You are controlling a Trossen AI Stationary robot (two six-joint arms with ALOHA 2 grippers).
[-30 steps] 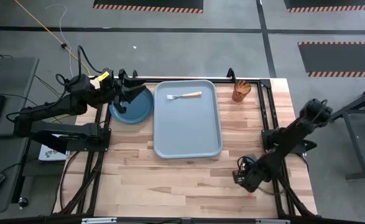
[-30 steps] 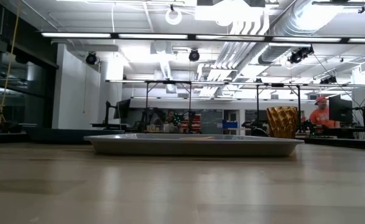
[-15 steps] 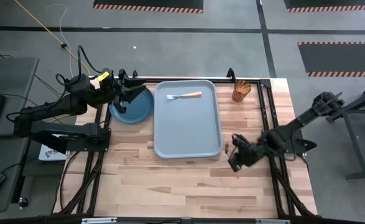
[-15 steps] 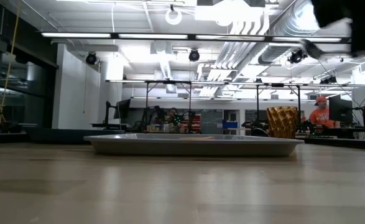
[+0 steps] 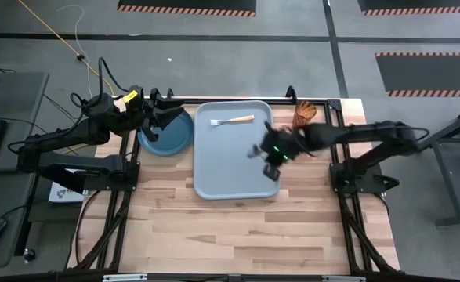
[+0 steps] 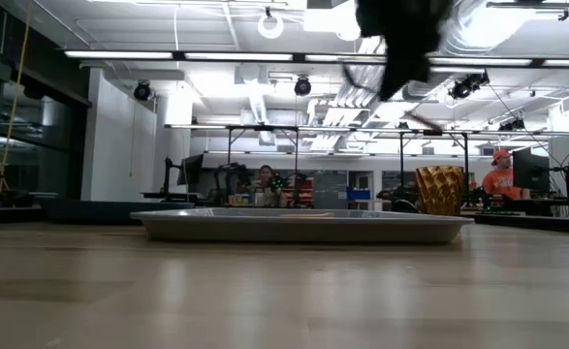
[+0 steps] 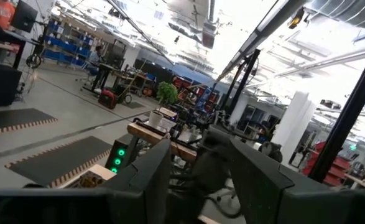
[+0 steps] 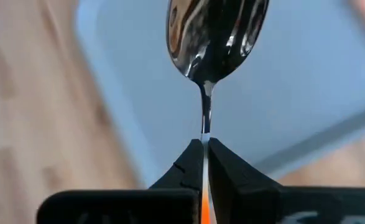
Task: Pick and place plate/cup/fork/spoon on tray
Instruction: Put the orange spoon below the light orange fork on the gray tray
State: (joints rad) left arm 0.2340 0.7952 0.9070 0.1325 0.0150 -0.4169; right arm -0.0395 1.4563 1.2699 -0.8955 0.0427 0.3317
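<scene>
The grey-blue tray lies in the middle of the table, with the fork on its far part. The dark blue plate lies left of the tray. The amber cup stands right of the tray's far corner. My right gripper hovers over the tray's right part, shut on the spoon. My left gripper is open over the plate's far left rim; it does not touch the plate. My right gripper pinches the spoon between its two fingertips, where the thin metal neck meets the orange handle. The fingers lie along the spoon. The bowl sticks out past the fingertips, lifted clear above the tray.
Dark frame rails run along the table's left and right sides. Bare wood lies near of the tray. In the low view the tray and the cup stand ahead, and people show in the room behind.
My right gripper has gone from the table's near right part toward the far edge and left, to a spot above the tray's right part, carrying the spoon clear of the table. My left arm has kept still.
</scene>
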